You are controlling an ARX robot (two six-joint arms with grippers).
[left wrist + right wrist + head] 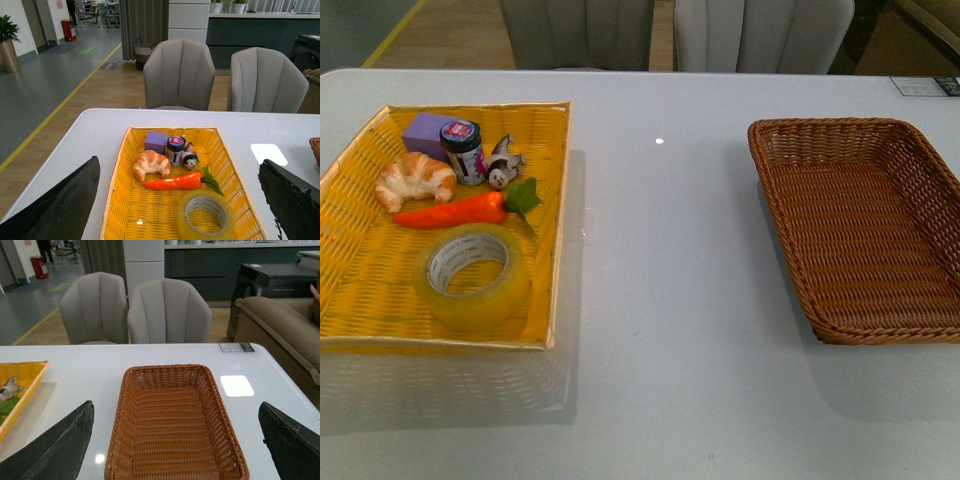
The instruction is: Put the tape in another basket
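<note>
The tape (475, 278), a wide yellowish translucent roll with a white core, lies flat at the near end of the bright yellow woven tray (350, 280). It also shows in the left wrist view (206, 218). The dark brown wicker basket (790, 150) stands empty on the right of the table and shows in the right wrist view (116, 440). My left gripper (182, 205) is open above the yellow tray (120, 200), with nothing between its fingers (60, 205). My right gripper (175, 445) is open above the brown basket. Neither arm shows in the front view.
In the yellow tray lie a toy carrot (460, 210), a croissant (415, 180), a small jar (463, 150), a purple block (425, 132) and a small black-and-white figure (502, 165). Two grey chairs (180, 75) stand behind the white table (660, 300).
</note>
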